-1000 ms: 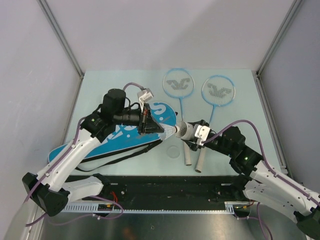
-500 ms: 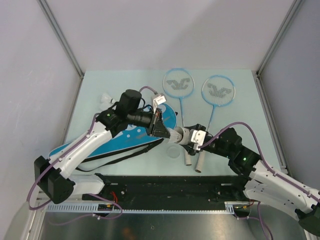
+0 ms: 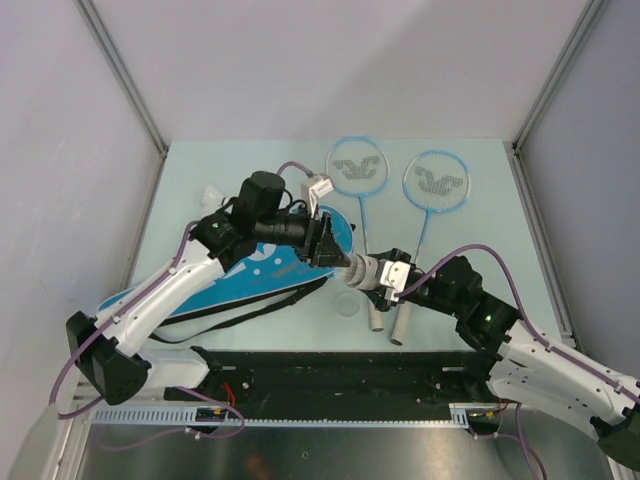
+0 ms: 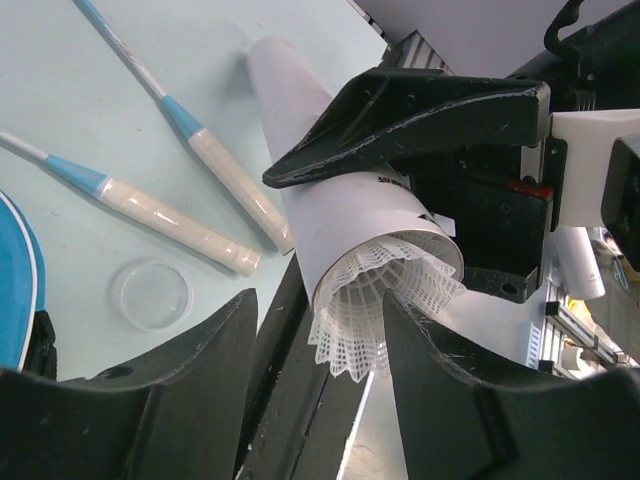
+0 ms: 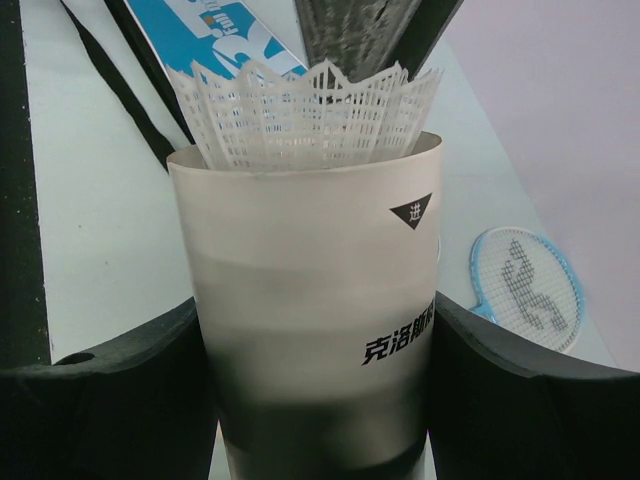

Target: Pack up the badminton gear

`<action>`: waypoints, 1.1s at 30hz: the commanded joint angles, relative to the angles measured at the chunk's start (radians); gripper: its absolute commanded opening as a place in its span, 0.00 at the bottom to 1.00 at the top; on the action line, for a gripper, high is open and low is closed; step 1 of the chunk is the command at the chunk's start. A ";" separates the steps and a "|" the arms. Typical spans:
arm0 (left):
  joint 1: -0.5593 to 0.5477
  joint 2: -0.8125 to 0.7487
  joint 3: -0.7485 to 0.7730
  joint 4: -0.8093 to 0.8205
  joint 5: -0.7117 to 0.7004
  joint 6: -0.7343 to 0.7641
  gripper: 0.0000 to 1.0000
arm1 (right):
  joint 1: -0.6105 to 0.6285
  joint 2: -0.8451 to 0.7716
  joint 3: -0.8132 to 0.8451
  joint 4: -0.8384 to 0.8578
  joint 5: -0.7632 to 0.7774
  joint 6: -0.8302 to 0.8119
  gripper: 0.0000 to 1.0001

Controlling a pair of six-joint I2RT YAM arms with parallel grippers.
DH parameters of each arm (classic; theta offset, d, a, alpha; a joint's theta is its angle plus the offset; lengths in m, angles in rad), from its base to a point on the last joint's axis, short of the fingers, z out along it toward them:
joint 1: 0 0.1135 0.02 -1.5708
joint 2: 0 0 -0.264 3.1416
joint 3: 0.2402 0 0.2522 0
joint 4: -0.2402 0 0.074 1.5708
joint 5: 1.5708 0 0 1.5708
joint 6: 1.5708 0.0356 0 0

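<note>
Overhead, two robot arms reach in from the 6 o'clock edge of a pale green tabletop and meet just short of its centre.

Nearest the arms, a small clear round lid lies flat on the tabletop. Just to its 3 o'clock lie the white handles of the left racket and the right racket, side by side.

Just beyond the lid, the right fingers come in from 4 o'clock. They are closed on a long white tube, with one dark finger pressed against each side. The tube is held above the tabletop, its open mouth pointing toward 10 o'clock. A white shuttlecock sits in that mouth, its netted skirt sticking out past the rim.

The left fingers, coming from 9 o'clock, are at the tube's mouth. They stand apart, one on either side of the skirt, and clamp nothing.

At 8 o'clock from the tube, a blue racket bag with white lettering lies flat, partly under the left arm. Its black strap trails along the near edge.

Farther back, the thin racket shafts run toward 12 and 1 o'clock, passing beneath the held tube. They end in round light-blue heads lying flat, side by side but not touching.

At 10 o'clock, beyond the bag, a second shuttlecock rests alone on the tabletop.
</note>
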 commanded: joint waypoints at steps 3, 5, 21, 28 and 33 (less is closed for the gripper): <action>-0.091 0.028 0.025 0.014 -0.087 -0.009 0.58 | 0.006 0.003 0.007 0.075 0.006 0.045 0.31; -0.128 0.049 0.039 0.017 -0.125 -0.008 0.57 | 0.010 0.006 0.007 0.085 0.005 0.046 0.31; 0.108 -0.157 -0.073 0.074 -0.147 0.000 1.00 | 0.024 0.003 0.007 0.077 0.100 0.052 0.31; 0.411 -0.273 -0.164 0.071 -0.403 0.048 1.00 | 0.024 -0.008 0.005 0.071 0.109 0.068 0.31; 0.765 0.011 -0.094 0.121 -0.477 0.000 0.96 | 0.026 -0.020 0.007 0.084 0.060 0.080 0.31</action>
